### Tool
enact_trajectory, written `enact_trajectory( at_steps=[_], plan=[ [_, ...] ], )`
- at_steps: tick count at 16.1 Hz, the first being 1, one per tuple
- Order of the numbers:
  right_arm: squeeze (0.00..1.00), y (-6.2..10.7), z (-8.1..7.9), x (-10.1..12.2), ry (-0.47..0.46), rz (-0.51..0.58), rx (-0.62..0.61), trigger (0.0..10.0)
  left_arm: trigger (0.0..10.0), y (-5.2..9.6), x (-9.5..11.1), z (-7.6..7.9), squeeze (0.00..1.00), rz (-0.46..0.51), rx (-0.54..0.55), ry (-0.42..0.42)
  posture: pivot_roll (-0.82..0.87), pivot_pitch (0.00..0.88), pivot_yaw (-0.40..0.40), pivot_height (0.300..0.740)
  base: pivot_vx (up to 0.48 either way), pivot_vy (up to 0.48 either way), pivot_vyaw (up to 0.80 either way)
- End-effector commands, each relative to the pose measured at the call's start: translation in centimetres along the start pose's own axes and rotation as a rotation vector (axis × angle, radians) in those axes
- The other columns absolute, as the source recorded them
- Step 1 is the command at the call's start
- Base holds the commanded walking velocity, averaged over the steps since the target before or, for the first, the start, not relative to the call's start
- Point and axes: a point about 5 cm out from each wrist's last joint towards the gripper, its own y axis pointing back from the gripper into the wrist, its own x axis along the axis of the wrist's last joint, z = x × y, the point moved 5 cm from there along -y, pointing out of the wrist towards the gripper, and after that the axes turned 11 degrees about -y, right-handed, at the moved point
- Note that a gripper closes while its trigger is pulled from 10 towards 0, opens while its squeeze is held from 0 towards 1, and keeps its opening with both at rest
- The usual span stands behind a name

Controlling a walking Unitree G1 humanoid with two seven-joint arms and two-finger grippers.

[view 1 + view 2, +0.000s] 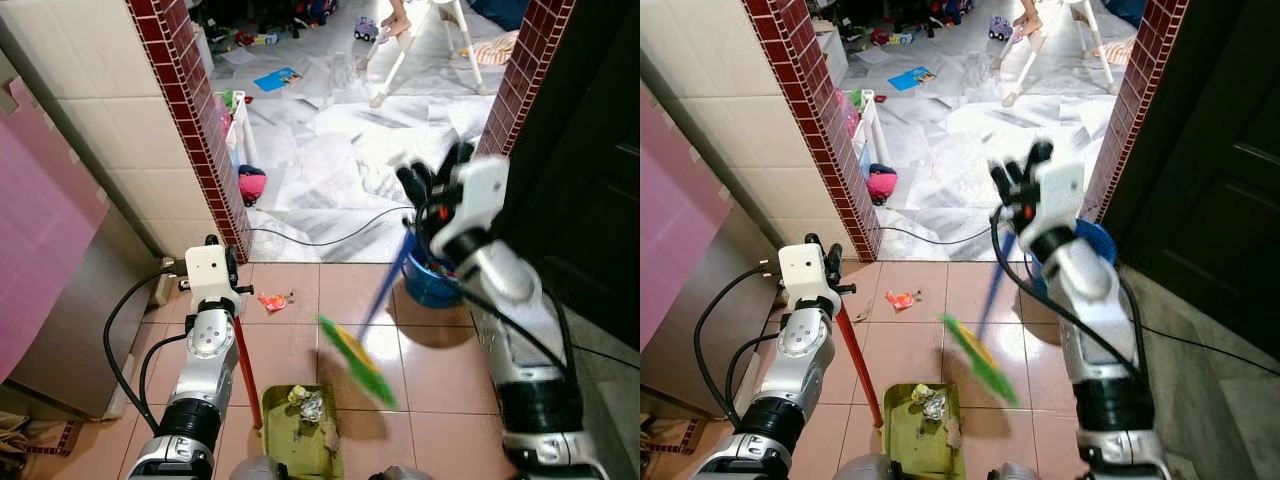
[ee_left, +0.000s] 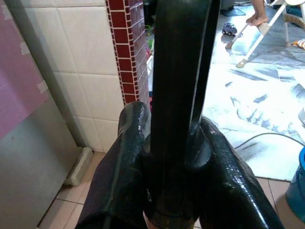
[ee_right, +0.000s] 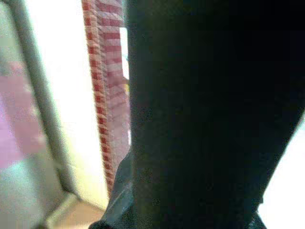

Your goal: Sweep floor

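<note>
On pink tiles | left gripper (image 2: 167, 167) clamps dustpan handle (image 1: 246, 375) | right gripper (image 1: 430, 180) clasps broom (image 1: 372, 320) | no legible writing

No readable text, labels, brands or numbers on anything in view.

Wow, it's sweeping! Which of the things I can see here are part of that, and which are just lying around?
For the sweeping:
broom in the right gripper
dustpan, its red handle in the left gripper
orange scrap on the tiles

Just lying about:
blue bucket
toy car
white chair
black cable
</note>
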Motion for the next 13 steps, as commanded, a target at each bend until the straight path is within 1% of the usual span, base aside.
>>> enact_trajectory(
  at_steps=[1, 2, 3, 4, 6, 7, 8, 9, 11, 12, 13],
  plan=[
    [0.0, 0.0, -0.1, -0.9, -0.01, -0.02, -0.045, 10.0, 10.0, 0.3, -1.1, 0.2, 0.0, -0.045, -0.012, -0.005, -0.1, 0.0, 0.079, 0.74, 0.0, 0.0, 0.0],
    [0.0, 0.2, 0.0, -1.6, -0.008, -0.036, -0.067, 10.0, 10.0, 0.3, -1.1, 0.3, 0.0, -0.047, -0.011, 0.0, -0.1, 0.0, 0.079, 0.74, 0.0, 0.0, 0.0],
    [0.0, 0.6, 0.4, -2.8, -0.013, -0.066, -0.128, 10.0, 10.0, 0.3, -1.0, 0.4, 0.0, -0.044, -0.005, 0.001, -0.1, 0.0, 0.08, 0.74, 0.0, 0.0, 0.0],
    [0.0, 0.8, 0.8, -3.4, -0.022, -0.079, -0.169, 10.0, 10.0, 0.3, -1.0, 0.4, 0.0, -0.047, 0.0, 0.001, -0.1, 0.0, 0.08, 0.74, 0.0, 0.0, 0.0],
    [0.0, 1.1, 1.5, -4.5, -0.065, -0.105, -0.247, 10.0, 10.0, 0.3, -1.3, 0.4, 0.0, -0.069, 0.017, 0.014, -0.1, 0.0, 0.082, 0.74, 0.0, 0.0, 0.0],
    [0.0, 1.0, 1.8, -5.3, -0.131, -0.123, -0.296, 10.0, 10.0, 0.3, -1.8, 0.6, 0.0, -0.097, 0.018, 0.027, -0.1, 0.0, 0.083, 0.74, 0.0, 0.0, 0.0],
    [0.0, 0.5, 1.5, -5.5, -0.239, -0.127, -0.306, 10.0, 10.0, 0.4, -2.1, 1.1, 0.0, -0.119, -0.003, 0.055, -0.1, 0.0, 0.083, 0.74, 0.0, 0.0, 0.0],
    [0.0, 0.2, 1.1, -5.3, -0.29, -0.116, -0.296, 10.0, 10.0, 0.4, -2.1, 1.4, 0.0, -0.124, -0.014, 0.068, -0.1, 0.0, 0.08, 0.74, 0.0, 0.0, 0.0],
    [0.0, -0.4, 0.5, -4.6, -0.362, -0.088, -0.271, 10.0, 10.0, 0.5, -2.1, 1.7, 0.0, -0.126, -0.026, 0.079, -0.1, 0.0, 0.08, 0.74, 0.0, 0.0, 0.0],
    [0.0, -1.5, -0.5, -2.1, -0.472, -0.015, -0.202, 10.0, 10.0, 0.6, -2.3, 2.0, 0.0, -0.14, -0.036, 0.101, -0.1, 0.0, 0.079, 0.74, 0.0, 0.0, 0.0],
    [0.0, -2.0, -0.7, -0.8, -0.466, 0.019, -0.169, 10.0, 10.0, 0.6, -2.3, 2.1, 0.0, -0.145, -0.039, 0.108, -0.1, 0.0, 0.079, 0.74, 0.0, 0.0, 0.0]
  ],
)
